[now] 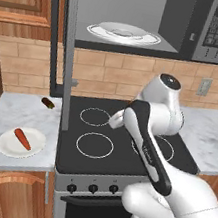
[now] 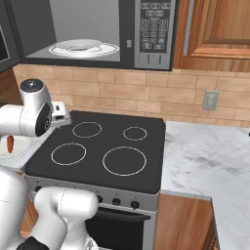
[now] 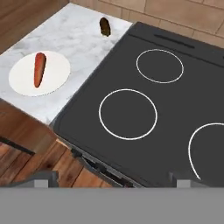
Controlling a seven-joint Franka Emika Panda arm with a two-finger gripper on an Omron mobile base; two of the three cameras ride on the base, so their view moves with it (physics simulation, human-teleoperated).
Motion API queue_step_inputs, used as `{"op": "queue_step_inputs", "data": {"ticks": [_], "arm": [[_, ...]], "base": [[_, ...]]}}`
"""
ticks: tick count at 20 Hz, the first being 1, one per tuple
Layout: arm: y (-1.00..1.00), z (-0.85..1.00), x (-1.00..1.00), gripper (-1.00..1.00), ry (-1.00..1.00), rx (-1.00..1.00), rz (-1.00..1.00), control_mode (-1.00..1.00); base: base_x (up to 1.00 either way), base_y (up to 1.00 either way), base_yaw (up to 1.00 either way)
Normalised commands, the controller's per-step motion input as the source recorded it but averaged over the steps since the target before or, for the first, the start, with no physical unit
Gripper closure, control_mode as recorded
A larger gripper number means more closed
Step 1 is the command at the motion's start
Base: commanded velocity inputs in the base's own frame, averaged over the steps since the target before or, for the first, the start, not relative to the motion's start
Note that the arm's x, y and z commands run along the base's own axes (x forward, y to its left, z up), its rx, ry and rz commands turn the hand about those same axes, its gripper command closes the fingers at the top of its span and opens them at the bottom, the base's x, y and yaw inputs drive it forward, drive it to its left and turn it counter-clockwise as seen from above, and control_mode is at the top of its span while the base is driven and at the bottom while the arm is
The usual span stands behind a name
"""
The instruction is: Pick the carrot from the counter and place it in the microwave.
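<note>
The carrot [image 1: 23,138] [image 3: 39,69], a small red-orange stick, lies on a white plate [image 1: 7,148] [image 3: 57,78] on the marble counter [image 1: 14,109] [image 3: 74,39] left of the stove. The whole carrot [image 2: 10,144] shows in plain view. My gripper [image 3: 113,178] [image 1: 116,119] hovers above the stove's front left part, well to the right of the carrot. It is open, with nothing between its fingertips [image 3: 43,178]. The microwave [image 1: 216,28] [image 2: 154,34] hangs above the stove, its inside showing a round glass turntable plate [image 1: 123,34] [image 2: 84,48].
The microwave's door [image 1: 67,38] swings out to the left, its edge reaching down near the stove's left side. The black stove top [image 1: 120,143] [image 3: 144,109] lies under my arm. A small dark brown stubby item [image 1: 48,103] [image 3: 104,26] rests at the counter's back.
</note>
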Motion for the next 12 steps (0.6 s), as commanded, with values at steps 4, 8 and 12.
{"op": "queue_step_inputs", "data": {"ticks": [4,8,12], "arm": [[1.00,-0.17,0.06,-1.00,-0.19,0.05,0.48,-1.00],[1.00,-0.11,0.25,-1.00,-0.10,0.16,0.26,-1.00],[1.00,-0.11,0.52,-1.00,0.00,0.13,0.01,-1.00]], "base": [[0.00,0.00,0.00],[0.00,0.00,0.00],[0.00,0.00,0.00]]}}
